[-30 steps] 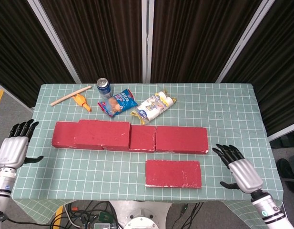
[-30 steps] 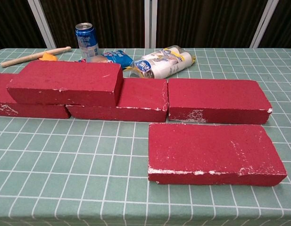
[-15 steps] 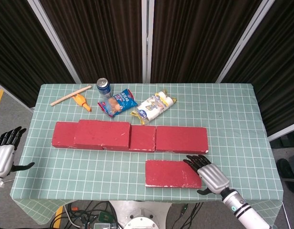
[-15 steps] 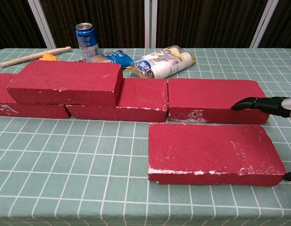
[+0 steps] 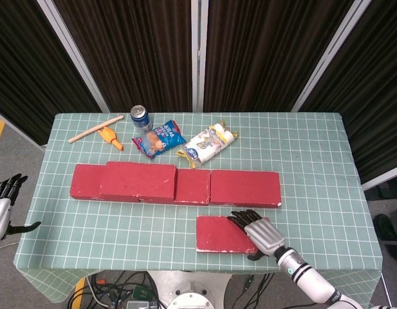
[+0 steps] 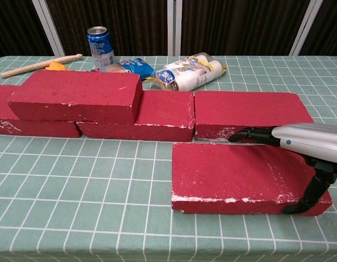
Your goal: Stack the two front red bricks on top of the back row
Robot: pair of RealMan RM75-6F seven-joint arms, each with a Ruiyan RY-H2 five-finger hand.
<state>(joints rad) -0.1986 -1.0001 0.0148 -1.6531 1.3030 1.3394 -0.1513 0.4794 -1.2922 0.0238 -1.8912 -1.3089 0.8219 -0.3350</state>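
Observation:
One red brick (image 5: 227, 234) lies alone at the front of the green checked table (image 5: 314, 161). My right hand (image 5: 257, 233) lies across its right end. In the chest view the fingers (image 6: 250, 135) reach over the top to the brick's (image 6: 228, 172) back edge and the thumb points down at its front right corner; a firm grip does not show. Behind it runs the back row of red bricks (image 5: 245, 188), with another red brick (image 5: 137, 181) stacked on the row's left part. My left hand (image 5: 1, 209) hangs beyond the table's left edge, fingers spread, holding nothing.
Along the back of the table lie a wooden stick (image 5: 95, 129), an orange toy (image 5: 110, 138), a blue can (image 5: 140, 118), a blue snack bag (image 5: 158, 140) and a white wrapped pack (image 5: 208, 145). The table's front edge runs just below the front brick.
My right hand has moved left from the table's right front onto the right end of the front brick. My left hand has drawn back, down and further off the left edge. No brick has moved.

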